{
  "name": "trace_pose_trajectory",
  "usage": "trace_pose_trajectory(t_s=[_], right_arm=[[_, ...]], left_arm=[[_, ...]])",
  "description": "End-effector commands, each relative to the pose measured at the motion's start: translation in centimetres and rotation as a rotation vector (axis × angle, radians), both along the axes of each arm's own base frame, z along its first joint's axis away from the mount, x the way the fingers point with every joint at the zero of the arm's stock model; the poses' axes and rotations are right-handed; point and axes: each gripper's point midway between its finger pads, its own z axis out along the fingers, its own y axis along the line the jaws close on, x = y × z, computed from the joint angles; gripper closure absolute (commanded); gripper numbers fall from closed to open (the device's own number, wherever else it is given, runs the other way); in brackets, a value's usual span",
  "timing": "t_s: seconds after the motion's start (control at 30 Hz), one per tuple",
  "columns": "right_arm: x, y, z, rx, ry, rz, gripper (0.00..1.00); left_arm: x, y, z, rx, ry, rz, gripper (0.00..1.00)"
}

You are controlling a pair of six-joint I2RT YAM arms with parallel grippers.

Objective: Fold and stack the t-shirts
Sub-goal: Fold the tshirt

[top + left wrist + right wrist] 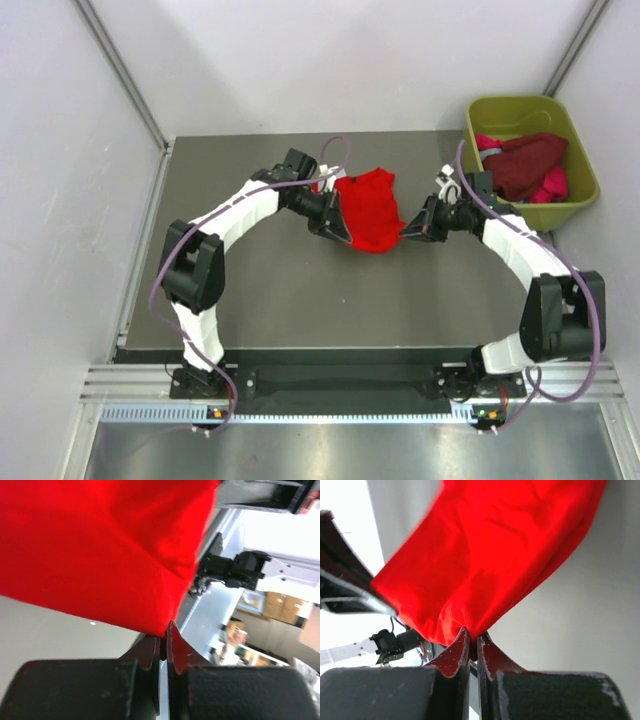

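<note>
Even, soft light fills the overhead view, leaving only faint shadows on the dark counter (300,300). In both wrist views the red t-shirt (100,545) glows oversaturated with little texture, and bright background patches wash out to white.

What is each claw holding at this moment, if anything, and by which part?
Both hold the bright red t-shirt: the left claw pinches a fold at its left edge, the right claw one at its right edge.
</note>
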Motion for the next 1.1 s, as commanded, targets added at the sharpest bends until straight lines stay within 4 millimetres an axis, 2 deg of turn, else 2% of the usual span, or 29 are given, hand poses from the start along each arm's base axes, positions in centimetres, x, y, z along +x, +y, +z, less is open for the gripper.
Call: trace_pose_trajectory(t_s=[0.0,0.1,0.17,0.2,0.23,0.3,0.33,0.37,0.4,0.43,0.47,0.5,0.53,0.57,0.63,0.77,0.83,0.87,0.9,0.93,1.0,1.03,1.07], right_arm=[[0.6,0.1,3.4,0.027,-0.126,0.005,1.00],[2.3,0.0,5.0,0.020,-0.184,-0.016,1.00],[3.7,0.1,6.1,0.022,-0.217,-0.024,1.00],[4.4,0.1,6.4,0.023,-0.235,-0.027,1.00],[5.5,0.2,6.8,0.023,-0.248,-0.030,1.00],[7.1,0.2,7.1,0.024,-0.264,-0.037,1.00],[8.5,0.3,7.1,0.021,-0.268,-0.042,1.00],[9.3,0.4,7.3,0.017,-0.281,-0.044,1.00],[10.1,0.4,7.3,0.011,-0.288,-0.044,1.00],[11.5,0.6,7.3,0.010,-0.295,-0.042,1.00],[12.2,0.6,7.1,0.005,-0.300,-0.044,1.00],[13.2,0.7,6.1,0.001,-0.286,-0.046,1.00],[14.1,0.9,6.7,0.005,-0.310,-0.043,1.00],[14.7,1.1,6.5,0.003,-0.313,-0.043,1.00],[16.1,1.6,5.9,-0.001,-0.317,-0.031,1.00],[17.1,2.7,5.2,0.000,-0.301,0.003,1.00],[17.9,2.9,4.5,0.001,-0.293,0.001,1.00],[18.2,3.0,4.3,0.002,-0.290,0.001,1.00],[18.6,3.1,3.4,-0.001,-0.275,0.002,1.00],[19.1,3.0,3.6,-0.001,-0.285,-0.003,1.00],[20.0,3.2,3.0,-0.001,-0.286,-0.006,1.00],[20.3,3.3,2.9,0.000,-0.288,-0.006,1.00],[20.6,3.3,2.6,-0.002,-0.283,-0.009,1.00]], left_arm=[[0.8,1.5,2.8,0.012,-0.150,0.010,1.00],[2.7,2.5,4.0,0.045,-0.234,0.043,1.00],[4.9,3.6,5.0,0.043,-0.273,0.089,1.00],[5.7,3.9,4.6,0.044,-0.262,0.100,1.00],[7.0,4.6,5.2,0.032,-0.274,0.126,1.00],[8.7,4.8,4.5,0.025,-0.266,0.136,1.00],[9.7,4.9,5.5,0.014,-0.298,0.139,1.00],[10.8,5.1,4.4,0.022,-0.282,0.142,1.00],[11.4,5.2,4.4,0.017,-0.285,0.139,1.00],[12.1,5.3,5.0,-0.004,-0.295,0.135,1.00],[12.8,5.2,3.4,0.000,-0.257,0.135,1.00],[13.3,5.3,3.0,-0.006,-0.242,0.137,1.00],[13.8,5.3,3.0,-0.024,-0.226,0.144,1.00],[14.4,5.3,1.8,-0.021,-0.207,0.153,1.00],[15.0,5.2,1.3,-0.032,-0.177,0.173,1.00],[16.2,5.1,0.7,-0.047,-0.182,0.180,1.00],[17.2,5.1,1.0,-0.060,-0.205,0.196,1.00],[17.8,5.3,0.5,-0.057,-0.201,0.207,1.00],[18.5,5.5,0.4,-0.059,-0.211,0.222,1.00],[19.1,5.6,0.7,-0.065,-0.229,0.230,1.00],[20.0,5.6,-0.1,-0.054,-0.247,0.238,1.00],[20.7,5.6,0.2,-0.066,-0.269,0.242,1.00],[21.1,5.5,-0.8,-0.069,-0.259,0.244,1.00]])
